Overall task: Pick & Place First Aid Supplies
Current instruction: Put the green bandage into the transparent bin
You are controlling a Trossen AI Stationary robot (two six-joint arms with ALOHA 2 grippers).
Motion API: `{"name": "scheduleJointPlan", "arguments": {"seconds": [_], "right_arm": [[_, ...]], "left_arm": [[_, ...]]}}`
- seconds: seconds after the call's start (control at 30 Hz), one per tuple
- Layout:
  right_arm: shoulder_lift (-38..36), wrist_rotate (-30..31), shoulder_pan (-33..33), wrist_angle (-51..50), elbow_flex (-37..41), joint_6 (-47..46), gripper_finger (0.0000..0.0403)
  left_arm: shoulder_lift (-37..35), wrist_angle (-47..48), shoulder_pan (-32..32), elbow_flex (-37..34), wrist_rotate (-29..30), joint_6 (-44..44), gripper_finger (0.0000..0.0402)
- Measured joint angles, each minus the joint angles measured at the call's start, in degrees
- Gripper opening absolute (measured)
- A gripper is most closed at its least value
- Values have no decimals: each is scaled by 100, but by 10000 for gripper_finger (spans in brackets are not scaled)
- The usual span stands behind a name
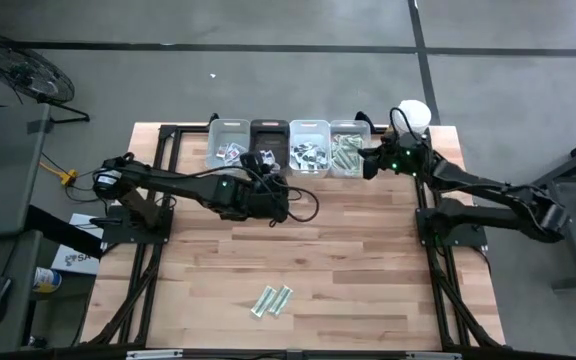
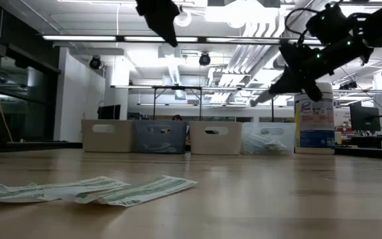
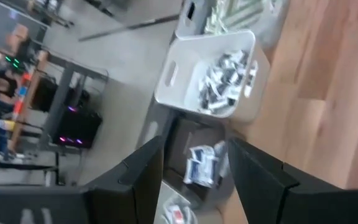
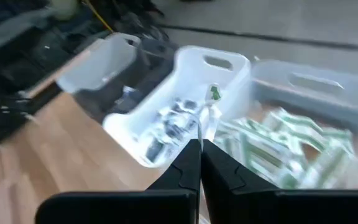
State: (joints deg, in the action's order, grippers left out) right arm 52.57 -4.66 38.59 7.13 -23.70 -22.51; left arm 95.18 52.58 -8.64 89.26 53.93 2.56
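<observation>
Pinching green-white strip packet (image 4: 211, 102), right hand (image 4: 199, 144) closed; left hand (image 3: 194, 165) open.

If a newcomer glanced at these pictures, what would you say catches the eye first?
Probably the row of four bins at the table's far edge, with both arms reaching toward it. The right pincer, shut on a green-and-white packet, hangs over the bins, and the left pincer hangs open above the dark bin. A few green-and-white packets lie alone near the front edge.

A light wooden surface (image 1: 348, 250) carries four bins (image 1: 289, 146) in a row along its far edge, a white canister (image 1: 414, 113) just beside the rightmost bin, and a few green-and-white packets (image 1: 272, 299) lying near the front edge.
</observation>
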Motion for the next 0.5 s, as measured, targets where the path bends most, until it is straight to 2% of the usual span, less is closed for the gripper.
{"name": "scheduleJointPlan", "arguments": {"seconds": [0.27, 0.5], "right_arm": [[583, -335, 560, 105, 4, -93, 0], [1441, -776, 785, 835, 9, -277, 0]], "left_arm": [[1, 270, 0, -404, -421, 712, 174], [1, 347, 0, -730, -660, 1291, 174]]}}
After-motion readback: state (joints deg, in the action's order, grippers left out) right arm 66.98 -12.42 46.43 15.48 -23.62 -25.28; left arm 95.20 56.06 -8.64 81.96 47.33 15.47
